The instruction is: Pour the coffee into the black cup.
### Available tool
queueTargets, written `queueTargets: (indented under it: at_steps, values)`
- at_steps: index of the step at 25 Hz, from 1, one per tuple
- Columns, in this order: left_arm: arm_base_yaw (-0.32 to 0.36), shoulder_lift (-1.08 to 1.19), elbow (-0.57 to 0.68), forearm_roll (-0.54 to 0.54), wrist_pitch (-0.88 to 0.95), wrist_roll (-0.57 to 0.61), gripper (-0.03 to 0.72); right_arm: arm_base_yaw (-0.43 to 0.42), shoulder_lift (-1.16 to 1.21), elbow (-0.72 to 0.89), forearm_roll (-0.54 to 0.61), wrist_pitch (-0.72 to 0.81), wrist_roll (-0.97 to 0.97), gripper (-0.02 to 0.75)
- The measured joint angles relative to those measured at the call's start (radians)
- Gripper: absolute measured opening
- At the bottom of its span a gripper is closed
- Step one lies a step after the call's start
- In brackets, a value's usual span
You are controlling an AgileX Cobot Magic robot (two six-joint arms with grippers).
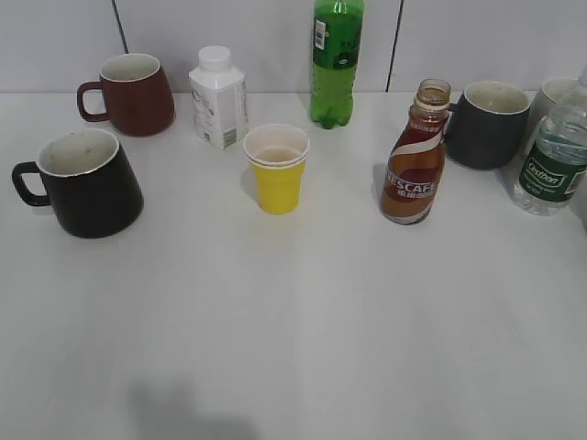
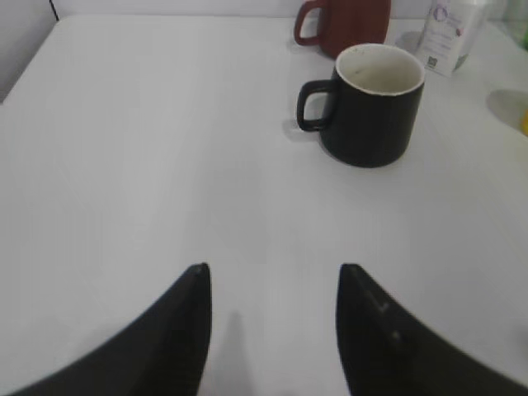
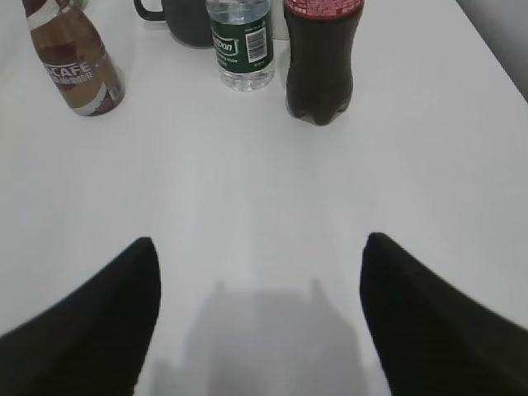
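The brown coffee bottle [image 1: 415,165] with a red-and-white label stands upright and uncapped right of centre; it also shows in the right wrist view [image 3: 76,62] at the top left. The black cup [image 1: 87,183] sits at the left with its handle to the left and an off-white, empty inside; it shows in the left wrist view [image 2: 371,103] ahead and to the right. My left gripper [image 2: 272,276] is open and empty over bare table. My right gripper [image 3: 257,252] is open and empty, well short of the bottle. Neither gripper shows in the exterior view.
A maroon mug [image 1: 133,93], a white carton [image 1: 218,98], a green soda bottle [image 1: 335,60] and a yellow paper cup [image 1: 276,168] stand behind. A dark grey mug [image 1: 486,124], a clear water bottle [image 1: 553,160] and a dark cola bottle [image 3: 322,58] stand at the right.
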Motion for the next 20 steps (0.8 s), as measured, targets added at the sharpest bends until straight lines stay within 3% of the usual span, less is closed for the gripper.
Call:
queueTargets:
  at_steps: [4, 11, 20]
  values:
    - [0.0, 0.057, -0.02, 0.024, -0.085, 0.0, 0.385, 0.0, 0.0, 0.0, 0.0, 0.0, 0.0, 0.588]
    - [0.0, 0.235, -0.02, 0.028, -0.466, 0.0, 0.39, 0.0, 0.0, 0.0, 0.0, 0.0, 0.0, 0.588]
    - [0.0, 0.516, 0.171, 0.029, -1.055, 0.0, 0.39, 0.0, 0.0, 0.0, 0.0, 0.0, 0.0, 0.588]
